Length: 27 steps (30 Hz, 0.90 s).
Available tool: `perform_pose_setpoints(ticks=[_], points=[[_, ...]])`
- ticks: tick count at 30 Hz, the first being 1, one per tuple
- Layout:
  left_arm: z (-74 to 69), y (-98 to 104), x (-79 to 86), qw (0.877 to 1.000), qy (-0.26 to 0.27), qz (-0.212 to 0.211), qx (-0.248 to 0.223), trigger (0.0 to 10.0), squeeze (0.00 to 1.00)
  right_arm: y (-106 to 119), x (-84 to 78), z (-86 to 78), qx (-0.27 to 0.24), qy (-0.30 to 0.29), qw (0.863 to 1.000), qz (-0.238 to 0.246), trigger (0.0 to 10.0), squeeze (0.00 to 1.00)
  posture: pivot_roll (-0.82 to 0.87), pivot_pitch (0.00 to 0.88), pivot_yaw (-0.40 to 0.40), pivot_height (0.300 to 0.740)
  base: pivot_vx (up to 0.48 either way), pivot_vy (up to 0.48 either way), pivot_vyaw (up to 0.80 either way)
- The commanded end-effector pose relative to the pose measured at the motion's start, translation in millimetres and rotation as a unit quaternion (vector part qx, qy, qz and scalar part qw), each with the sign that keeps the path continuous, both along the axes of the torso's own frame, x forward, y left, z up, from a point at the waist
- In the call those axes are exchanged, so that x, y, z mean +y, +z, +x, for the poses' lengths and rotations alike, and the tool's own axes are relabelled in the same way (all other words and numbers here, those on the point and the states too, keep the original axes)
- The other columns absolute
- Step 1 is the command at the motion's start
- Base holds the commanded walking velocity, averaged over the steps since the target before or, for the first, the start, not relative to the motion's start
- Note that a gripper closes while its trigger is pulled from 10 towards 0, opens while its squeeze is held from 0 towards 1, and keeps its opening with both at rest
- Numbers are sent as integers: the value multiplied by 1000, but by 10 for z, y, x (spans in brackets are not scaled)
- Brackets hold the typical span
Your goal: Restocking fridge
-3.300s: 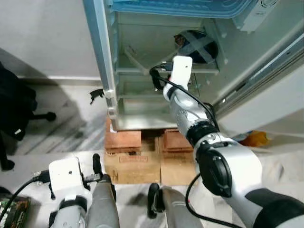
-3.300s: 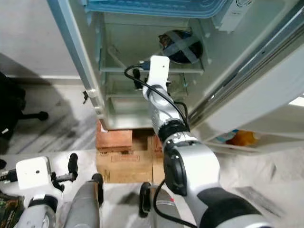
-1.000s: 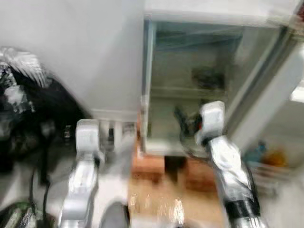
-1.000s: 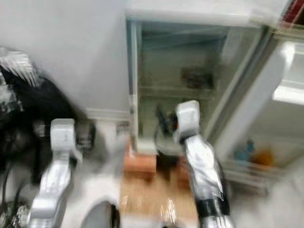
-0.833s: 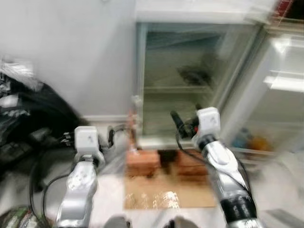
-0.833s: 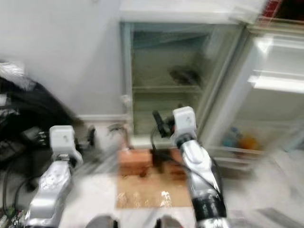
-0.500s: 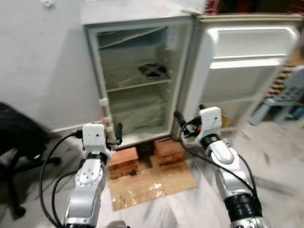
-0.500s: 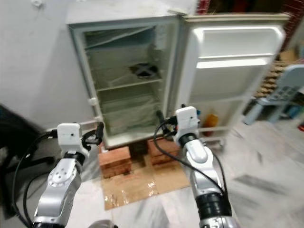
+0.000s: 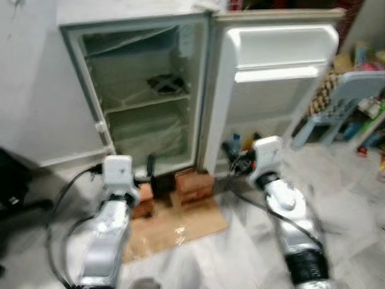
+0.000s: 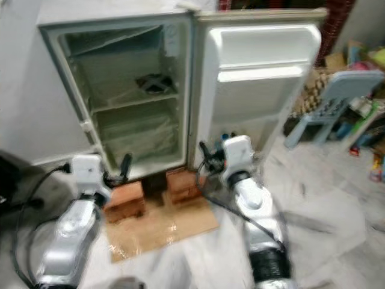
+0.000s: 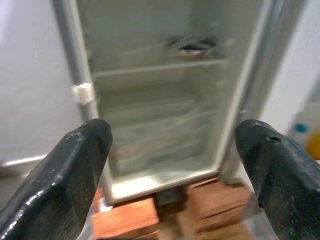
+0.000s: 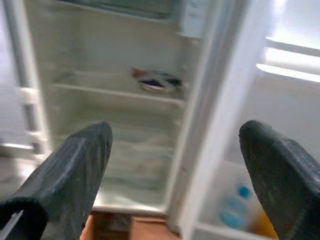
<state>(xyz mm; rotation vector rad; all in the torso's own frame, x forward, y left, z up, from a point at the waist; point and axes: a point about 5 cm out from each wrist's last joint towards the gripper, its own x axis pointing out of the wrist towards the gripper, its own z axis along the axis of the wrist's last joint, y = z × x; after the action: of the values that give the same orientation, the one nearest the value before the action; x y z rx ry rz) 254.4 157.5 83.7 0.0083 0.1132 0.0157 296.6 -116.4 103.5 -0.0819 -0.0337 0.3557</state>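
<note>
Ahead, the white fridge stands door-wide on red bricks; left pincer and right pincer hang spread, empty, short of its rim.

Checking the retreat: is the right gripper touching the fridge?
Apart. In the right wrist view the right gripper is wide open in free air, with the fridge well beyond its fingertips.

Open fridge: door swung wide at 1 o'clock, cavity unobstructed. Upper shelf occupied by a dark bowl at 12 o'clock; lower compartment free. Bricks are stacked beneath.
</note>
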Motion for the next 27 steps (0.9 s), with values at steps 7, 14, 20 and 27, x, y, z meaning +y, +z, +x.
perform_pose_setpoints(ticks=[7,14,20,27], points=[[38,44,-81,1000,-10,-5,-6,10000,0,47,-133,48,-8,-21,1000,-11,10000,0,43,45,-28,740,339,-336,645],[33,38,-79,1000,-8,-3,-3,10000,0,56,-159,63,-9,-25,1000,-16,10000,0,43,52,-32,740,333,-342,0],[29,45,-89,1000,-6,-2,-7,10000,0,56,-161,79,-8,-27,1000,-10,10000,0,47,56,-34,740,270,-292,0],[19,63,-101,1000,-17,-3,-13,10000,0,51,-153,81,-8,-25,1000,-12,10000,0,47,56,-34,740,0,-155,0]])
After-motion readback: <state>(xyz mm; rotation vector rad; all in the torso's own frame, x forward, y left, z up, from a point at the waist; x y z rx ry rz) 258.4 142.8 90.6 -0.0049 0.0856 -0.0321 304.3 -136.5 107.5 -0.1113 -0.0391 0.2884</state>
